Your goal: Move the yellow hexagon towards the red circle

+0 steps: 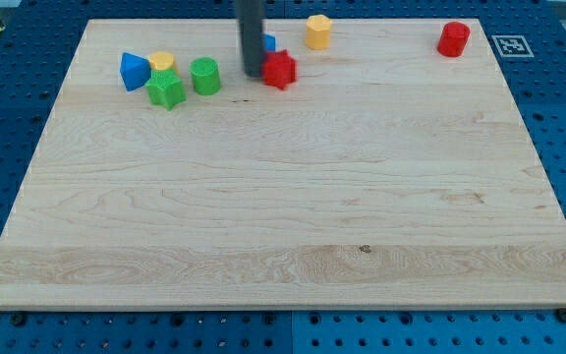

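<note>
My tip (253,73) rested at the worktop's (283,216) top, just left of a red star block (280,70).
Camera view: I carried no gripper, only the rod. A blue block (269,43) peeked from behind it. The yellow hexagon (318,31) sat up-right of my tip, the red circle (453,38) far right. At left clustered four: blue triangle (134,71), yellow block (162,62), green star (166,89), green cylinder (205,76).

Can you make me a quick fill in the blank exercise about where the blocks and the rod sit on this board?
1. My tip rests just to the view's left of the red ____ block.
2. The yellow hexagon lies to the view's ____ of the red circle.
3. The green star sits just below the ____ heart.
4. The block at the far left of the cluster is the ____ triangle.

Missing words: star; left; yellow; blue
</note>
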### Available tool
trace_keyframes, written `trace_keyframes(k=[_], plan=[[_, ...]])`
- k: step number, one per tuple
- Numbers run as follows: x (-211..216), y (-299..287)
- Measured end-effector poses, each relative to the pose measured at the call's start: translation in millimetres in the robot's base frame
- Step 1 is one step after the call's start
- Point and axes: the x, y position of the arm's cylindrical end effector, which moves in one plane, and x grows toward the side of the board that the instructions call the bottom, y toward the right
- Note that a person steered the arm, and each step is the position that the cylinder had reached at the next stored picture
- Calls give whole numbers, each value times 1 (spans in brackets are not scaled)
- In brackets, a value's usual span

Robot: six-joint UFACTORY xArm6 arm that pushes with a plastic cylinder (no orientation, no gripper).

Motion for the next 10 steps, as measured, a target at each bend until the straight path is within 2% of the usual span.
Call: trace_keyframes(k=[1, 2, 3, 4, 6, 7, 8, 9, 10], plan=[[2, 5], [4, -43], [-23, -65], [-39, -44], [-39, 66], [-40, 42], [-70, 29], [-92, 48], [-78, 106]])
